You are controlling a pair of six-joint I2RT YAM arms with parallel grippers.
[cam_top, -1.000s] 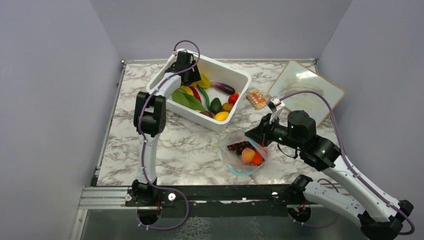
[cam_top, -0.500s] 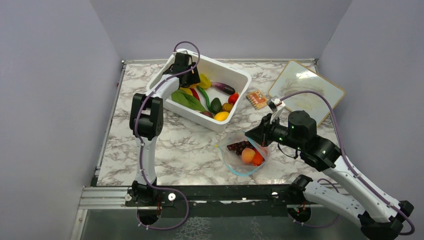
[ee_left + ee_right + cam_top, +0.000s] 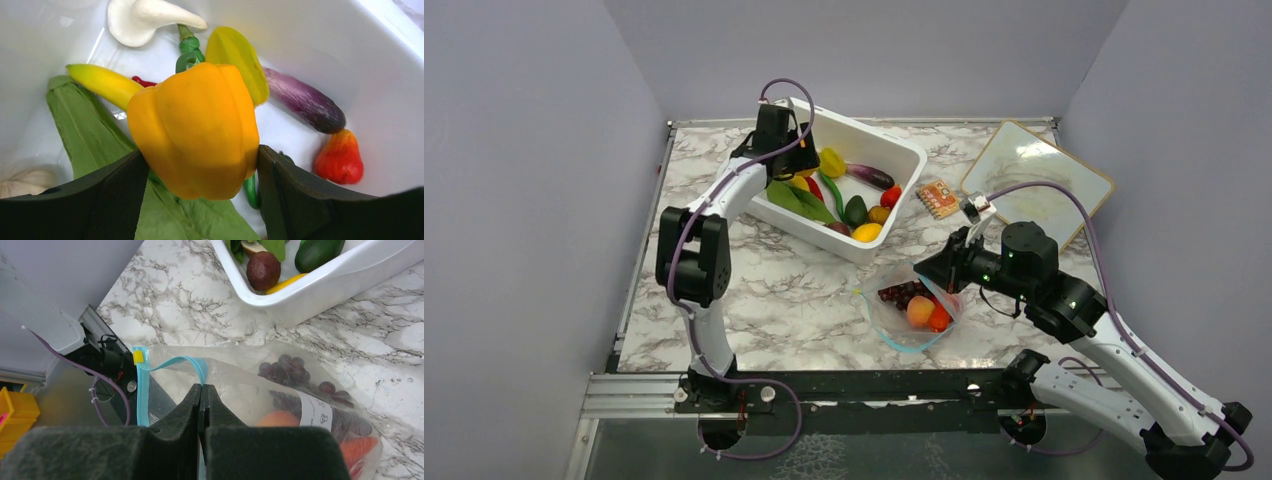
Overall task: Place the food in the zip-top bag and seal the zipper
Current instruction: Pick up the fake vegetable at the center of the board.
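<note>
Presently a yellow-orange pepper (image 3: 195, 135) is gripped between the fingers (image 3: 115, 200) of the left gripper (image 3: 200, 152), which stand wide apart with one pressed against each flank of it. This is inside the white tub (image 3: 894, 150) at the upper middle of the overhead view; whether the pepper has cleared the tub's floor cannot be told. The fingers of the right gripper (image 3: 202, 390) are pinched fully together on the blue zipper strip (image 3: 142, 390) of the zip-top bag (image 3: 904, 315), by which its mouth is held up and open away from the tub. The bag lies on the marbled worktop (image 3: 784, 290) at the lower centre of the overhead view, just below the tub, with purple grapes (image 3: 290, 367), a peach (image 3: 277, 420) and a red piece (image 3: 357, 450) already inside. More food, among it an eggplant (image 3: 305, 100), a leafy green (image 3: 85, 125) and a red fruit (image 3: 340, 157), lies in the tub, so the task is judged partly done. For the step in hand, the pepper should be raised straight up until the tub rim is cleared, then carried down-frame to the bag's mouth. As the pepper looks bulky and smooth, the grip should not be slackened in transit. Release is best made low over the opening, clear of the right fingers, so that the zipper edge is not dragged shut or the pouch pushed away.
</note>
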